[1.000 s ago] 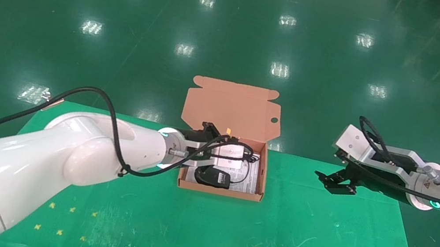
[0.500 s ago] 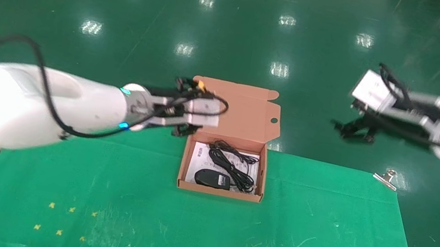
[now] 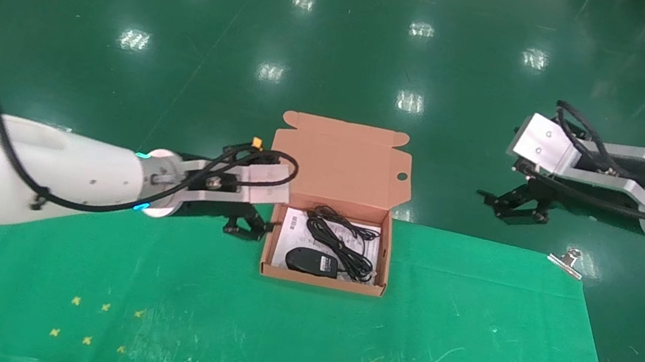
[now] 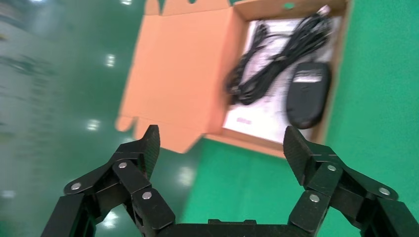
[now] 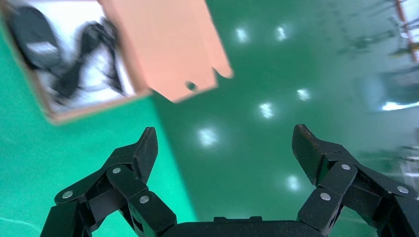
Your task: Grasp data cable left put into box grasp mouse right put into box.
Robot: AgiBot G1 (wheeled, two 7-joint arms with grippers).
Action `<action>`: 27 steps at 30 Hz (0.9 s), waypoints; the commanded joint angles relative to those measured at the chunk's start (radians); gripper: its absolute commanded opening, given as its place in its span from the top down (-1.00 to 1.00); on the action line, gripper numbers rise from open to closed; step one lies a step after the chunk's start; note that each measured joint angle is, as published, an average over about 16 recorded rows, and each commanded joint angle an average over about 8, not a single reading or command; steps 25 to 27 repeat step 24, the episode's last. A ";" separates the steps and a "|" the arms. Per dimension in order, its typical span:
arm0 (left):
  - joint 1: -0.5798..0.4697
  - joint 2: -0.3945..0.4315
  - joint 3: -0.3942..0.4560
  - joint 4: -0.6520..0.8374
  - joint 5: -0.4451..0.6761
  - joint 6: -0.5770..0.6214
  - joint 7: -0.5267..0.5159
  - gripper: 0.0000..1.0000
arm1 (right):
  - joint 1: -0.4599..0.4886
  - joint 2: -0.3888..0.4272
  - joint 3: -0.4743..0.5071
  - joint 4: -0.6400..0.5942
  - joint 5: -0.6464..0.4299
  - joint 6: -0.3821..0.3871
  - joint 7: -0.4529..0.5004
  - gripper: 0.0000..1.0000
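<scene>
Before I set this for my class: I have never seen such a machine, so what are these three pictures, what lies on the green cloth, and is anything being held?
It is a robot with two white arms, each ending in black jaws. The wide picture comes from a camera on its head; the other two come from cameras on its wrists, looking out past the jaws. On the green cloth stands an open cardboard box, lid up. Inside lie a black mouse and a bundled data cable. The left gripper hangs just beside the box; the right gripper hangs off past the cloth's far right corner. Both stand open and hold nothing. A metal clip sits at that corner.
</scene>
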 commanded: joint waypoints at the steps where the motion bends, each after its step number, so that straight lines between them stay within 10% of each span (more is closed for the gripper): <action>1: 0.019 -0.018 -0.031 -0.006 -0.047 0.030 0.013 -1.00 | -0.019 0.008 0.014 0.006 0.042 -0.020 -0.005 -1.00; 27: 0.218 -0.213 -0.361 -0.067 -0.553 0.349 0.154 -1.00 | -0.218 0.092 0.166 0.074 0.488 -0.237 -0.063 -1.00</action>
